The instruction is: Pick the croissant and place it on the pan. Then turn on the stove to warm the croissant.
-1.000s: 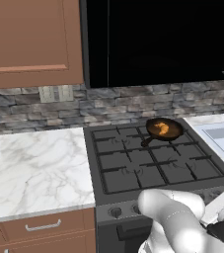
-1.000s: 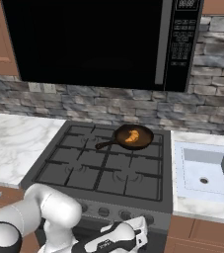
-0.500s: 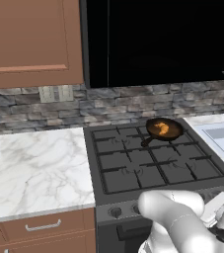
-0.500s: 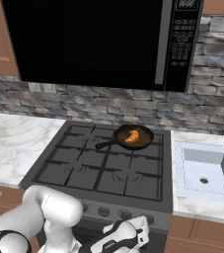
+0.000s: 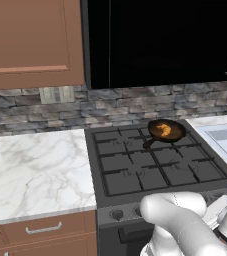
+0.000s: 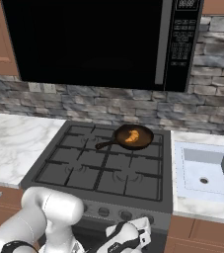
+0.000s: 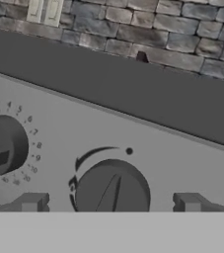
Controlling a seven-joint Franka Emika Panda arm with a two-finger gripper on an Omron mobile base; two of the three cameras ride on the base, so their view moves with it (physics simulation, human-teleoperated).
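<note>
The golden croissant [image 5: 164,130] [image 6: 131,136] lies inside the small dark pan [image 5: 178,134] [image 6: 146,141] on the back right burner of the stove [image 5: 135,170] [image 6: 98,168]. My gripper [image 7: 108,203] hangs low, right up against the stove's front panel. It is open, with one fingertip [image 7: 30,201] on each side of a round dark knob [image 7: 112,190] and a gap between each tip and the knob. A second knob [image 7: 2,146] with numbers around it sits to the left. In the right base view the hand [image 6: 128,237] shows below the knob row.
A black microwave [image 6: 93,44] hangs over the cooktop. White marble counter [image 5: 35,165] runs to the left. A sink [image 6: 207,173] lies to the right. Brown cabinet drawers [image 5: 40,230] sit under the counter.
The hand has edged slightly further along the stove's front. The croissant and the pan have not moved.
</note>
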